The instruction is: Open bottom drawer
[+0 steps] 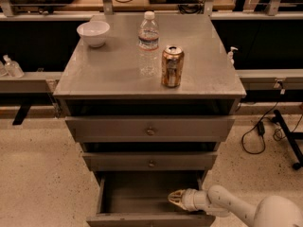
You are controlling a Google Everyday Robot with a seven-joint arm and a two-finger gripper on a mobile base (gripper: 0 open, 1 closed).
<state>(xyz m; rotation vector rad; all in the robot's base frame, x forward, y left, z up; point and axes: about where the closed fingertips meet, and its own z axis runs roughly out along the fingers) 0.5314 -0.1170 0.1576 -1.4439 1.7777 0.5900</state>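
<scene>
Bottom drawer (135,196) is pulled out at the foot of the cabinet (109,74), lowest of three. The inside is plain grey. I see its front edge along the frame bottom, but its knob isn't in view.

Gripper (176,199) sits inside the drawer at the right, near the front panel, pointing left. The white arm (227,205) comes in from the lower right over the drawer's right wall. The gripper is pinched shut, and I can't confirm that it touches anything.

Middle drawer (118,161) and top drawer (109,128) each show a small round knob at centre. Both are out a little, with a dark gap above each.

On the cabinet top:
- white bowl (93,33), back left
- water bottle (148,44), upright at centre, white cap, label band not legible
- can (172,66), upright just right of the bottle and nearer me, gold-brown print, no brand I can read

The bottle and can are close together, and the bowl is well apart from both.

Black cable (255,136) loops on the floor to the right.
</scene>
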